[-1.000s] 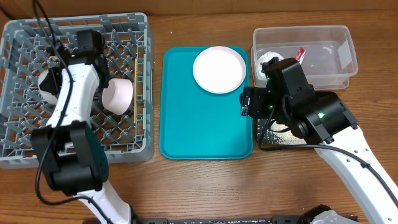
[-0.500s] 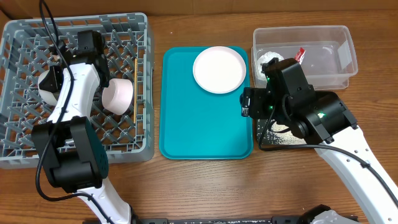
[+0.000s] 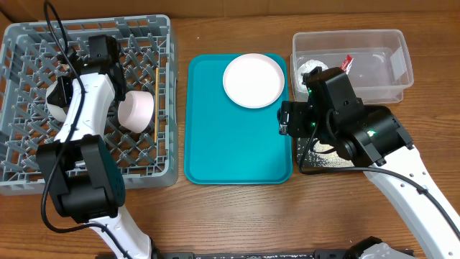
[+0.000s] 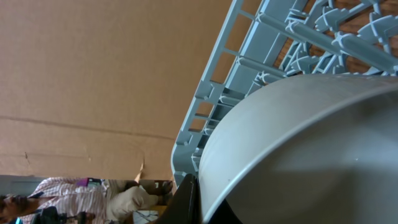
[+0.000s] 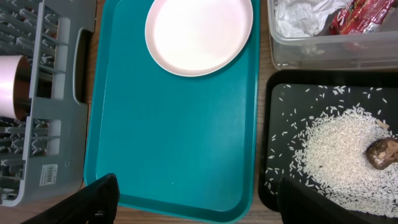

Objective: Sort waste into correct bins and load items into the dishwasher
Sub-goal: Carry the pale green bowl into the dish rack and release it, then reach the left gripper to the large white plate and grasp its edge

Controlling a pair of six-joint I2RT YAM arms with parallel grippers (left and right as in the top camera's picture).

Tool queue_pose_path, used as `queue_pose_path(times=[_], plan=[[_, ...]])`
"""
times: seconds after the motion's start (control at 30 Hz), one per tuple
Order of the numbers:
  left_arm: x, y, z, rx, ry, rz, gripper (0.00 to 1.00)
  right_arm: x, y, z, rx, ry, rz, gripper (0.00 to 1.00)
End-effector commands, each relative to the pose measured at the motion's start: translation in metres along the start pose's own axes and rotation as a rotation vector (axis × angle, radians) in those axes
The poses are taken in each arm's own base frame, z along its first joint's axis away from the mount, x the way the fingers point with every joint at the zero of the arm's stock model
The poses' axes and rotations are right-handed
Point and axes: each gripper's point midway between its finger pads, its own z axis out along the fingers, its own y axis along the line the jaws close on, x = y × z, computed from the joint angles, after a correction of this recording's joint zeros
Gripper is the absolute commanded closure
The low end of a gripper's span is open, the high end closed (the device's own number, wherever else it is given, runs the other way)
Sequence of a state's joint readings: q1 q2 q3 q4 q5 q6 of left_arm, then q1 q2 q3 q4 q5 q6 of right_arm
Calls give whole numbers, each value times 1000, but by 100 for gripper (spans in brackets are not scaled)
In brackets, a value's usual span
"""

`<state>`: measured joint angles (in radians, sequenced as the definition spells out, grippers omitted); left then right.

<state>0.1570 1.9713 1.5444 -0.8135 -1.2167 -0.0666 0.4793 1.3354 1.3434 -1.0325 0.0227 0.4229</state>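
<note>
Nearest you on the right, your right gripper (image 5: 198,183) hangs with its fingers (image 5: 93,202) spread wide and nothing between them, over the near half of the teal tray (image 5: 180,137). That half of the tray is bare, so you have open room there out to its raised rim. Its right edge runs just beside the black tray (image 5: 271,124), with only a thin strip of table (image 3: 237,216) between. The rice (image 5: 336,149) lies in that tray as a loose white heap with stray grains scattered toward the walls, and the brown scrap (image 5: 382,152) sits on the heap's right side.

On the left, the dish rack (image 3: 29,158) stands apart from the teal tray by a narrow gap. Inside it the cup (image 3: 136,109) lies on its side, the chopsticks (image 3: 156,101) just beside it along the right wall. Your left gripper (image 4: 204,208) pinches the rim of the bowl (image 4: 311,162), pale and smooth, tipped on edge, a rack wall showing past its rim.

Farther back, the plate (image 5: 199,31) rests round and pale on the tray's far right corner. Beyond the black tray, the clear tub (image 5: 329,56) holds the paper wad (image 5: 298,18) and the crinkled red wrapper (image 5: 360,15).
</note>
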Motion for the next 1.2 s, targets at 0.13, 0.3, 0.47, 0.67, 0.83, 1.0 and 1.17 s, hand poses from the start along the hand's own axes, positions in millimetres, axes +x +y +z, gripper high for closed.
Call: queue_pose_path(times=[0.13,0.3,0.47,0.67,0.83,1.0,1.17], plan=[[-8,-18,-20,57,-45,40,92,-3,1,-1,-5,-8,6,18],[-12,-25,-35,73,-80,63,89,-3,1,-1,-6,-9,6,18],[-17,-35,-55,91,-122,80,82,-3,1,-1,-6,-9,6,18],[-14,-55,-71,182,-140,118,73,-3,1,-1,-5,-8,6,18],[-7,-58,-71,204,-122,150,76,-3,1,-1,-5,-8,6,19],[-3,-50,-83,234,-113,54,46,-3,1,-1,-6,-7,6,19],[-17,-36,-118,420,-164,-45,37,-3,1,-1,-5,-7,6,19]])
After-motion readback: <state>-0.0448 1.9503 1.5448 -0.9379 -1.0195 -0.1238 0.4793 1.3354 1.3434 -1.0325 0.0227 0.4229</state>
